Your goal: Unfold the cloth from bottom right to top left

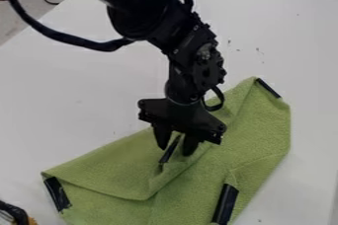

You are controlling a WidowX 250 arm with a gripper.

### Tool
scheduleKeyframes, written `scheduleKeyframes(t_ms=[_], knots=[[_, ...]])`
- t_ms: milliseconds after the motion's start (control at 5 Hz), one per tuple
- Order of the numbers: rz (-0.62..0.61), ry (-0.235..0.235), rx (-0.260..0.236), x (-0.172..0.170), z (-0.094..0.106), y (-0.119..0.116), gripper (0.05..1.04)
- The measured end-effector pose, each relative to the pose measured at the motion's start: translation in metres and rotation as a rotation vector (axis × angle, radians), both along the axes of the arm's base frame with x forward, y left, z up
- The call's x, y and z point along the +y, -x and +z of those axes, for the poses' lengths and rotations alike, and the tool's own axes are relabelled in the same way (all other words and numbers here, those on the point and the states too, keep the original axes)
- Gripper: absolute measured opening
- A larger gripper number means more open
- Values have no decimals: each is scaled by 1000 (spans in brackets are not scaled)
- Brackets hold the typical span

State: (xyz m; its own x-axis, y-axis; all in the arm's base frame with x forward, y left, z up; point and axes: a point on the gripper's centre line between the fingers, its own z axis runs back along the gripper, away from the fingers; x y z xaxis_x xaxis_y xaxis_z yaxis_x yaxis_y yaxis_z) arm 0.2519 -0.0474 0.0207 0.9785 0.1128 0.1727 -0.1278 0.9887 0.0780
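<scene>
The green cloth lies on the bench beneath the gripper, spreading out to its near left and far right, while the gripper's fingers stand apart, with a dark strip on a fold of the cloth between them

Through my remote camera I see a white table with a green cloth lying on it, partly folded, its creases slanting and black strips attached to it. Beyond the cloth's top corner, a few small dark marks dot the tabletop, near but apart from the fabric
</scene>
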Motion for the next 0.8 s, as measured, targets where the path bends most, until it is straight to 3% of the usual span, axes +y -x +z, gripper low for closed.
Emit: scheduleKeyframes(t_ms=[200,400,600,800], knots=[[-1,14,-3,0,-3,-1,601],[-4,14,0,0,-4,-1,317],[3,-16,29,4,-3,3,127],[-25,-52,15,-2,10,0,61]])
